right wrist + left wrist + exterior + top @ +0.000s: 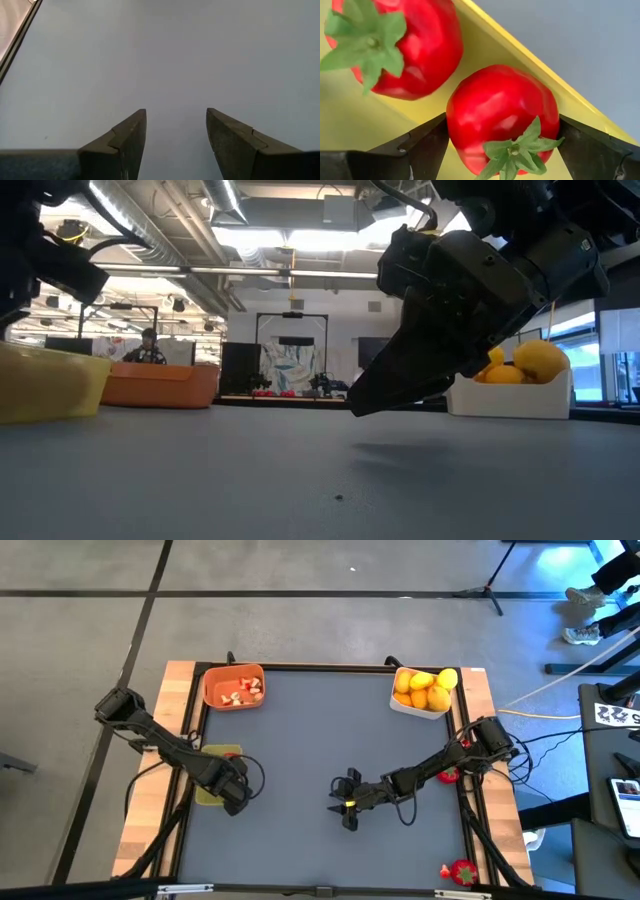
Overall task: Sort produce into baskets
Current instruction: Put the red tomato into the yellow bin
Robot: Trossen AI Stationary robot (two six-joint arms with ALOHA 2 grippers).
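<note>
Spanning the grey table [300, 760], both dark arms reach inward from its outer edges. Left gripper [233, 795] hangs over the yellow-green basket [208, 796] at the table's left edge; the left wrist view shows its two fingers [427, 145] touching either side of a red strawberry [502, 117] with a green top, so it is grasping that fruit above the basket's yellow floor. A second strawberry [402, 47] lies just beside it, inside the same basket. Right gripper [345, 805] hovers over bare table near the middle, fingers [127, 137] parted with only grey surface visible between them, holding nothing. Orange basket [234, 686] sits at the far left corner and contains small pale-and-red bits [243, 692]. White basket [424, 693] sits at the far right corner, filled with yellow and orange citrus fruits [425, 687]. At least three more strawberries remain outside the baskets: two [449, 776] at the table's right edge beneath the right arm, another [461, 871] near the front right corner.
</note>
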